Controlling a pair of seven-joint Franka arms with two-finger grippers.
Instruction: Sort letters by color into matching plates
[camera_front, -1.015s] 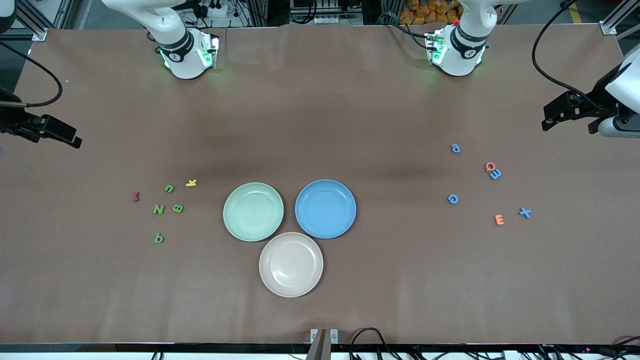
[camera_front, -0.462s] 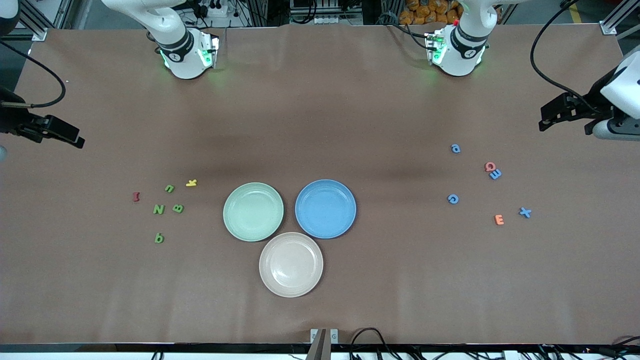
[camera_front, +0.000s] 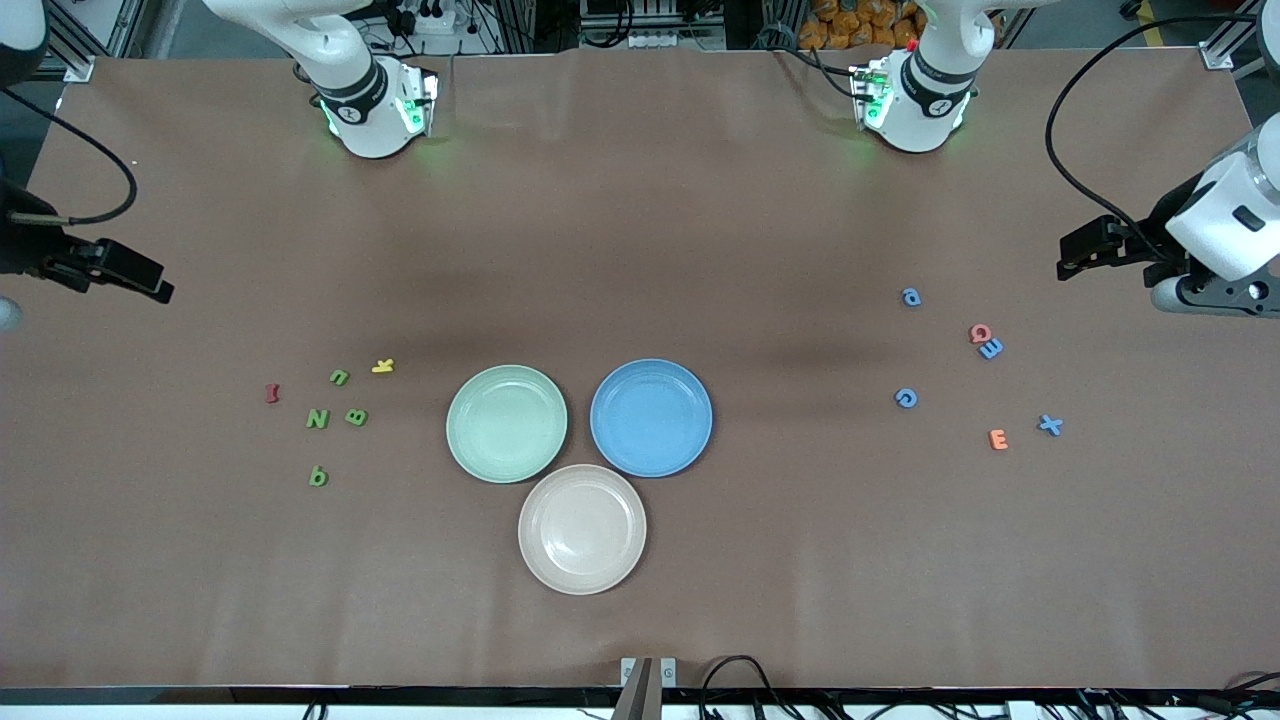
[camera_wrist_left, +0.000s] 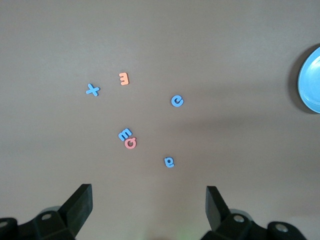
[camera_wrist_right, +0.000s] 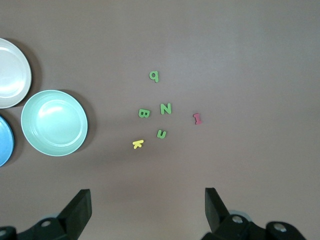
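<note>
My left gripper (camera_front: 1085, 245) hangs with jaws spread wide and empty over the counter (camera_front: 640, 200) at the left arm's end. Under it lie blue letters (camera_wrist_left: 125, 134) mixed with a pink one (camera_wrist_left: 131, 144) and an orange E (camera_front: 998, 439). My right gripper (camera_front: 135, 275), equally wide and empty, hangs over the right arm's end, with green letters (camera_wrist_right: 165, 108), a yellow k (camera_wrist_right: 137, 144) and a red piece (camera_wrist_right: 198, 118) nearby. Mid-counter, close together, sit the green plate (camera_front: 506, 423), blue plate (camera_front: 651, 417) and beige plate (camera_front: 582, 529), the beige nearest the front camera.

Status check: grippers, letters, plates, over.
Left gripper open above blue letters. Right gripper open near green letters. Plates hold nothing. No obstruction.
</note>
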